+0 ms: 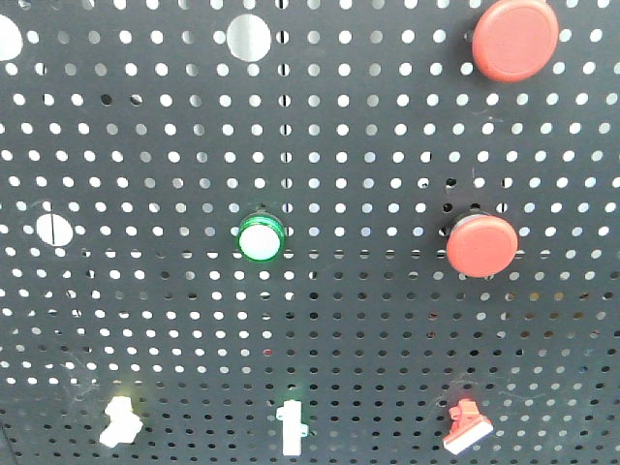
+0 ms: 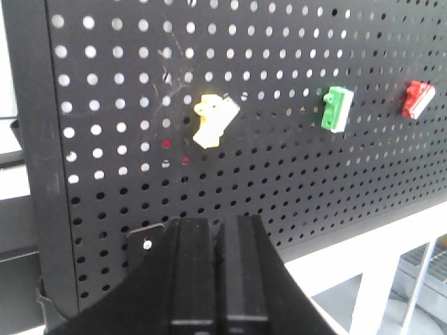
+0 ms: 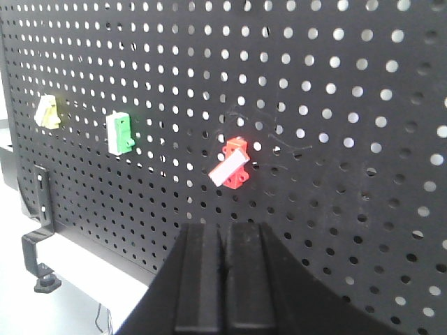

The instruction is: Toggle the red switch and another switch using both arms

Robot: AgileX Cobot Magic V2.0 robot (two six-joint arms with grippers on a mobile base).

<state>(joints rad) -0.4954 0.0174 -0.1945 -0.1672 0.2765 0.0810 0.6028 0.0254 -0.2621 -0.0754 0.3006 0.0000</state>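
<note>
You are holding both tools closed and empty, short of the black perforated metal panel. The small red toggle lever with the white bar at its tip is sitting just above and ahead of your right tool; the small pale yellow toggle lever is sitting above your left tool, slightly left. Neither is being touched. Pushing straight ahead risks striking bare panel below each lever, and drifting right with the left tool risks catching the white-and-green toggle.
</note>
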